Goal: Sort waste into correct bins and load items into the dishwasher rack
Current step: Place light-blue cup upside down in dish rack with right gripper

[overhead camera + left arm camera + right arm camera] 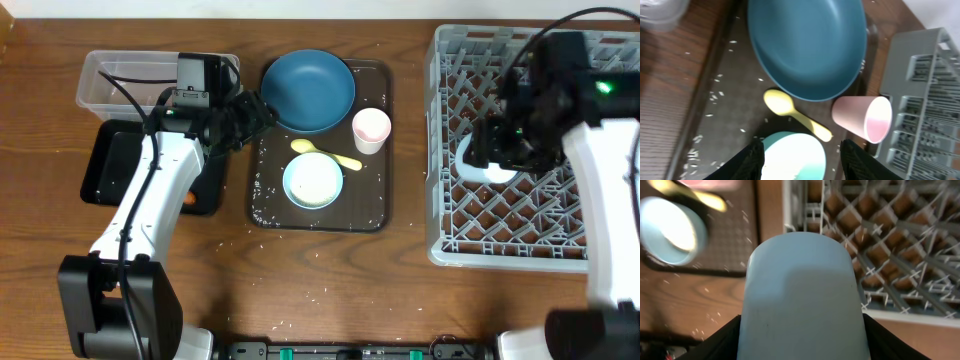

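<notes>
1. The left arm reaches up from the near bench edge and bends right. Its left claw (250, 112) hangs over the left end of the brown serving tray (376, 205), just beside the dark blue bowl (308, 90).
2. In the left wrist view, the left claw (801, 150) stands wide with nothing between its fingers (752, 160). The white bowl (795, 155) lies below the gap.
3. The right arm comes in from the right over the dishwasher rack (450, 250). The right claw (495, 160) is high above the rack's left side, clamped on the light blue cup (480, 170).
4. The bench (400, 300) is brown wood. The clear tub (105, 75) sits at the far left, with the black tray (105, 165) just in front of it, partly under the left arm. An orange carrot piece (190, 198) shows at the black tray's right edge.
5. On the serving tray, the pink cup (371, 130) stands right of the blue bowl. The yellow spoon (325, 153) lies between the blue bowl and the white bowl (313, 180). Rice grains (260, 190) dot the tray's left side, and a few lie on the bench.
6. The right wrist view shows the grip. The light blue cup (802, 300) fills the space between the fingers (720, 340), above the rack's lattice (880, 245) and outer wall.
7. Only the left wrist view shows the spoon (790, 112) almost touching the blue bowl (807, 45).
</notes>
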### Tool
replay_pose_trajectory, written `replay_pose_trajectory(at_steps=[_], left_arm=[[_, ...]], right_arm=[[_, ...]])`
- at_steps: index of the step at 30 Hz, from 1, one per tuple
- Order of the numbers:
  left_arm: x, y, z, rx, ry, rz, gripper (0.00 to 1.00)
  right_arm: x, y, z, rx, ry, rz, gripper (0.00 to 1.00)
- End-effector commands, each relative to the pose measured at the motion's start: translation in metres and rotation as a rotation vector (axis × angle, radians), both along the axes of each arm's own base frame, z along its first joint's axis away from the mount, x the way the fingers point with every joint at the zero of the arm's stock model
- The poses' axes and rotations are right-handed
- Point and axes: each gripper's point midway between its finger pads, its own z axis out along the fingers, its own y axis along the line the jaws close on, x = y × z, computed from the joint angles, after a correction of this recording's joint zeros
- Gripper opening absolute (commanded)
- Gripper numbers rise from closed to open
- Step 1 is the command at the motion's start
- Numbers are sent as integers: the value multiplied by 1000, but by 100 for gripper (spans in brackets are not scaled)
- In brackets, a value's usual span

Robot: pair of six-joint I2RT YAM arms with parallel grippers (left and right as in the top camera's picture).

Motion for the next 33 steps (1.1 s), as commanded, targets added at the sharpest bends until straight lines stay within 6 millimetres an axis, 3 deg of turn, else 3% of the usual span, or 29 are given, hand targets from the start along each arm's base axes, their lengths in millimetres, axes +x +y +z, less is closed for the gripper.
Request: replay_pose_trajectory(at_steps=[1,15,19,21,25,29,33], left_arm=[[3,9,4,67,-34,3,52],[2,6,4,71,-33,-7,52],[0,-6,4,73,-40,-40,52],[0,-13,5,84,-54,-57,52],[2,-31,9,110,-105,-117,52],[2,-56,15,135,-168,-189,52],[2,-74,11,225,-206,-198,57]], right_arm=[[1,-3,-20,-33,78,26,55],[-5,-18,-105,-104,325,19,55],[-6,-18,-123,-104,325,15,58],[-6,-18,-128,-104,321,7,65],[0,-17,-126,-98,297,3,84],[18,-18,-107,-77,238,-22,98],[39,-22,-73,-71,150,-36,99]])
